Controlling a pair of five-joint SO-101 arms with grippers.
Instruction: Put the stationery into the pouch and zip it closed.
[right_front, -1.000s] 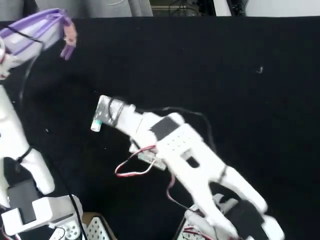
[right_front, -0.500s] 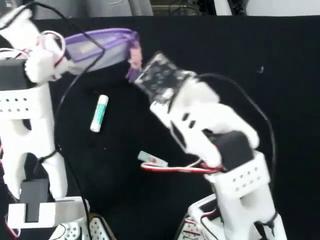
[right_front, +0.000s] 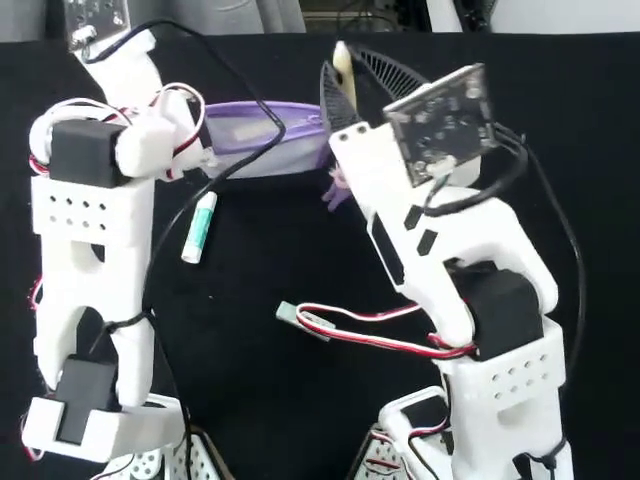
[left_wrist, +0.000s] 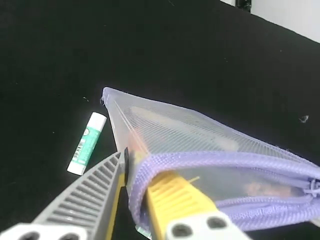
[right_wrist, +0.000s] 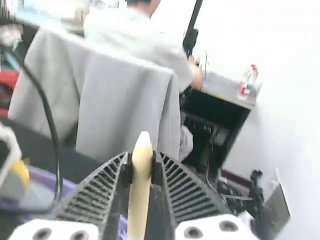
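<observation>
A clear mesh pouch (right_front: 262, 130) with purple trim hangs above the black table, its mouth open (left_wrist: 210, 165). My left gripper (right_front: 203, 148) is shut on the pouch's rim (left_wrist: 131, 167) at one end. Several items show faintly inside the pouch. My right gripper (right_front: 350, 75) is raised high by the pouch's other end and is shut on a cream-coloured stick (right_front: 342, 60) that stands up between its fingers (right_wrist: 141, 160). A white glue stick (right_front: 200, 228) with a green band lies on the table under the pouch (left_wrist: 87, 143).
A small white-and-green block (right_front: 300, 320) lies between the two arm bases. The pouch's purple zip tassel (right_front: 335, 185) dangles beside the right arm. The table's right half (right_front: 580, 130) is bare black cloth.
My left arm has carried the pouch from the far left corner toward the middle. My right arm has risen from beside the glue stick to high by the pouch's end.
</observation>
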